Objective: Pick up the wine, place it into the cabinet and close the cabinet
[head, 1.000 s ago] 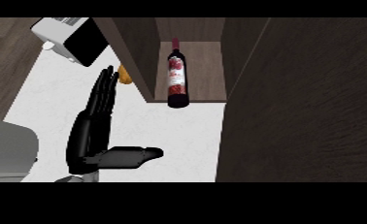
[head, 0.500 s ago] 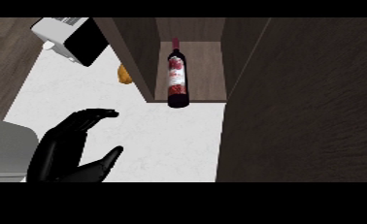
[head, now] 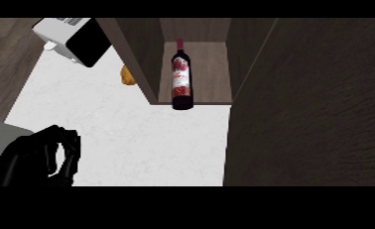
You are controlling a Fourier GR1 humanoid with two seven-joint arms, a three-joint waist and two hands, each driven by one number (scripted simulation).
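A dark wine bottle [head: 181, 77] with a red and white label stands on the wooden shelf inside the open cabinet [head: 212, 69], its base at the shelf's front edge. The cabinet's dark wooden door [head: 307, 114] fills the right side of the view, swung open. My left hand [head: 36, 158] sits low at the lower left over the white counter [head: 147, 143], well apart from the bottle, fingers curled and holding nothing. My right hand does not show.
A white and black toaster [head: 70, 39] stands at the back left of the counter. A small orange item [head: 128, 76] lies beside the cabinet's left wall. A grey shape shows at the left edge.
My left hand has drawn back down and to the left, away from the cabinet, and its fingers have gone from straight to curled. The bottle has not moved.
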